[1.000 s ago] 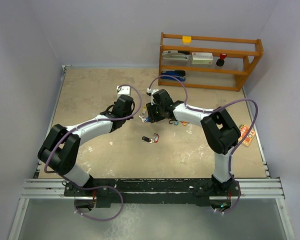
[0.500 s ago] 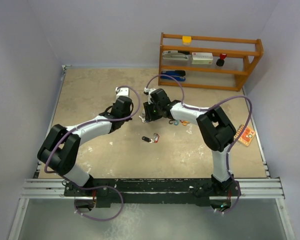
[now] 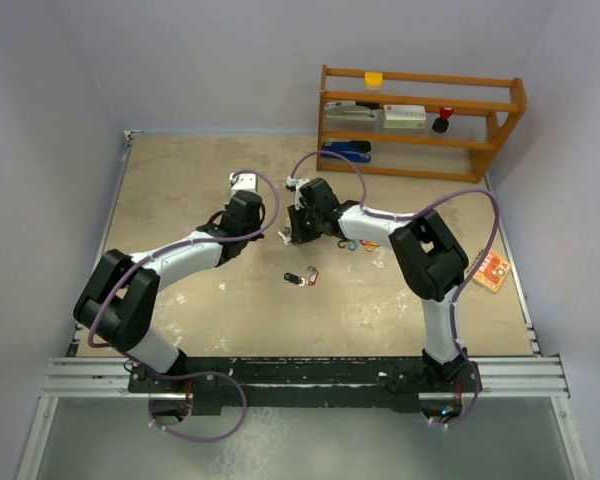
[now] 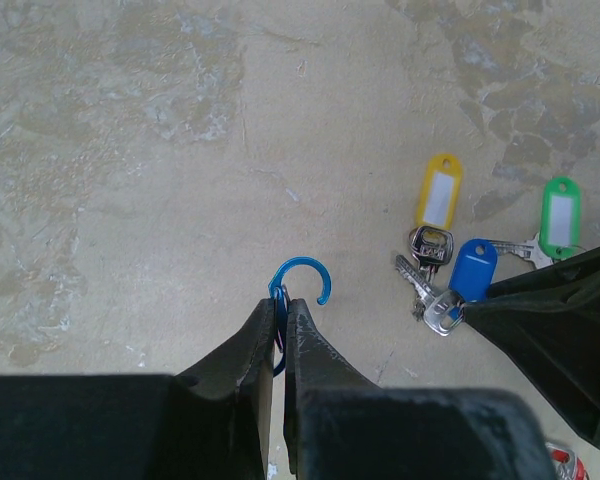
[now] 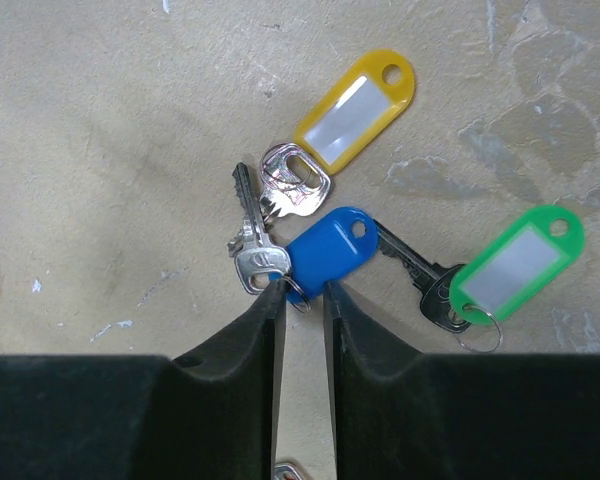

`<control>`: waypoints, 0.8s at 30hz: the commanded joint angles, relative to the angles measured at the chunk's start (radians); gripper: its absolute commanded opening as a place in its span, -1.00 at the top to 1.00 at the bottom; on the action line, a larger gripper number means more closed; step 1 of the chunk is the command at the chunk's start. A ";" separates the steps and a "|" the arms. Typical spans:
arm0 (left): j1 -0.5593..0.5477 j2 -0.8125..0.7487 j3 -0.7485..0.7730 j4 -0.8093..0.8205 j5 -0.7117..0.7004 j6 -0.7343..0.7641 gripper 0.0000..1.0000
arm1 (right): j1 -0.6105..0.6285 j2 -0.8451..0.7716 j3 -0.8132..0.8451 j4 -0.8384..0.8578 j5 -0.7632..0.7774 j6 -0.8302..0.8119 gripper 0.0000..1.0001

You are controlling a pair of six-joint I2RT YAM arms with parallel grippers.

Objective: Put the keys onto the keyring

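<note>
The keyring [image 4: 302,274] is a blue open hook, and my left gripper [image 4: 282,300] is shut on its lower part well above the floor. To its right lie keys with a yellow tag [image 4: 440,192], a blue tag [image 4: 472,270] and a green tag [image 4: 558,215]. My right gripper [image 5: 302,292] stands low over them, jaws a narrow gap apart. The corner of the blue tag [image 5: 328,255] and its small split ring sit between the tips. A silver key [image 5: 255,250] touches the left finger. The yellow tag [image 5: 355,100] and green tag [image 5: 518,262] lie apart.
A black key with a red tag [image 3: 302,276] lies on the floor nearer the arm bases. A wooden shelf [image 3: 420,120] with small items stands at the back right. An orange packet [image 3: 492,270] lies by the right wall.
My right gripper has narrowed its jaws over the blue tag, and the right arm has shifted slightly left. The left gripper still holds the keyring in place.
</note>
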 commanded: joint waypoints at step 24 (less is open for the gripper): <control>0.007 -0.054 0.015 0.081 0.179 -0.022 1.00 | 0.013 -0.280 -0.191 0.217 -0.054 -0.073 1.00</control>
